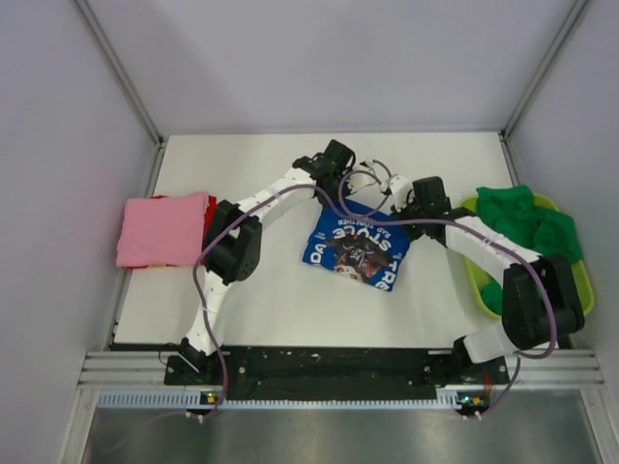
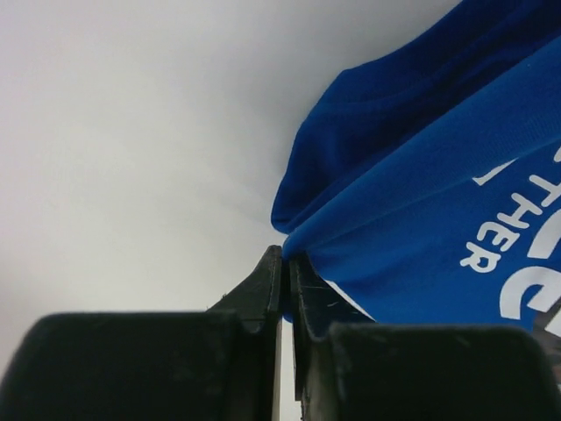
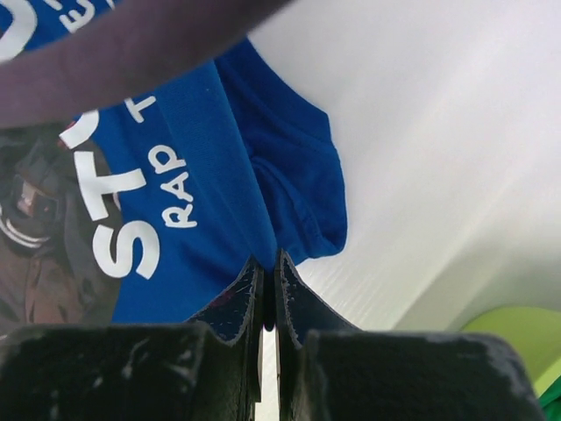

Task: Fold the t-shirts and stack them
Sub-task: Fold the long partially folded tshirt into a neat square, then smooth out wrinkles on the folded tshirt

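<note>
The royal-blue t-shirt (image 1: 356,246) with white lettering lies partly folded at the table's middle. My left gripper (image 1: 340,187) is shut on its far edge; the left wrist view shows blue cloth (image 2: 421,193) pinched between the fingertips (image 2: 272,272). My right gripper (image 1: 395,208) is shut on the same far edge further right; the right wrist view shows the blue cloth (image 3: 219,175) held between the fingertips (image 3: 294,281). A folded pink t-shirt (image 1: 162,228) lies at the left. Green t-shirts (image 1: 527,220) are heaped in the basket at the right.
A lime-green plastic basket (image 1: 481,282) stands at the right edge of the table (image 1: 242,164). Something red (image 1: 210,211) shows under the pink shirt's right side. Grey walls enclose the table on three sides.
</note>
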You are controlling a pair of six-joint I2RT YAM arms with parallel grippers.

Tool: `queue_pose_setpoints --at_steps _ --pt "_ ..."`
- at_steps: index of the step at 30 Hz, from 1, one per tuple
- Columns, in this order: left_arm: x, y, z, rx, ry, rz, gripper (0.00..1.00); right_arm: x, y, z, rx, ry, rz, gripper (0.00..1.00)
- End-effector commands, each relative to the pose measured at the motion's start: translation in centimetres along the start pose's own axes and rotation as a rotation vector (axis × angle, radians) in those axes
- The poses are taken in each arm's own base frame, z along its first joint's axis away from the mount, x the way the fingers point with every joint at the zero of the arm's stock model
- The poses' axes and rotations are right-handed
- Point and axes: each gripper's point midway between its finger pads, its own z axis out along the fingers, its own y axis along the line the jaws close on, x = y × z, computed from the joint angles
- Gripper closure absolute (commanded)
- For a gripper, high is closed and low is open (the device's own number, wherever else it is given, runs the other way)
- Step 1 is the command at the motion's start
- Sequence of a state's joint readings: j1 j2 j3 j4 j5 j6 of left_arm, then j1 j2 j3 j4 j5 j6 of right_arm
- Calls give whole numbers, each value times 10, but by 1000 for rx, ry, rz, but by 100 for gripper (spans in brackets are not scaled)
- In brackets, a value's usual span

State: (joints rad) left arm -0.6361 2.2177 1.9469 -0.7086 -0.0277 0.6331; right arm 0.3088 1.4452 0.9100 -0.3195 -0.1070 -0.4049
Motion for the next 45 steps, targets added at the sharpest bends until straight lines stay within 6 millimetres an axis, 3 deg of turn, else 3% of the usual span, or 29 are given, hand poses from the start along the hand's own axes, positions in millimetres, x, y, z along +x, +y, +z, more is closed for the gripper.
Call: queue_pose_setpoints --at_steps 1,4,6,8,11,15,22,27,30,32,35,37,41,45 --pt "-13 39 7 -130 -33 -23 89 20 -41 12 190 88 86 92" --pt "-14 42 24 -165 -50 -33 71 31 -66 21 310 148 180 62" --pt "-17 59 32 -254 -64 -34 61 31 -76 31 336 168 211 54" --pt "-21 74 33 -317 -60 -45 56 23 -89 35 387 174 238 53" --pt "-34 85 18 -323 -92 -83 51 12 -97 32 420 182 297 57" --pt "-39 94 -16 -336 -141 -117 46 -6 -87 9 379 102 357 60" --pt "-21 56 -55 -161 -147 -162 46 7 -37 -1 235 96 625 57" --pt "-3 23 -76 -71 -153 -184 45 6 -16 15 114 111 795 44" --pt "16 2 -79 -27 -126 -206 45 5 -11 33 54 111 860 43" --pt "32 -13 -76 6 -94 -224 45 -1 -11 49 18 112 870 50" --pt "49 -28 -72 31 -54 -240 45 -8 -17 78 -3 144 864 84" --pt "58 -34 -70 36 -30 -245 45 -12 -25 94 9 159 863 93" --pt "66 -36 -68 28 -5 -247 45 -43 -48 101 34 106 849 89" --pt "61 -29 -70 12 -7 -248 45 -54 -63 90 81 110 800 67"
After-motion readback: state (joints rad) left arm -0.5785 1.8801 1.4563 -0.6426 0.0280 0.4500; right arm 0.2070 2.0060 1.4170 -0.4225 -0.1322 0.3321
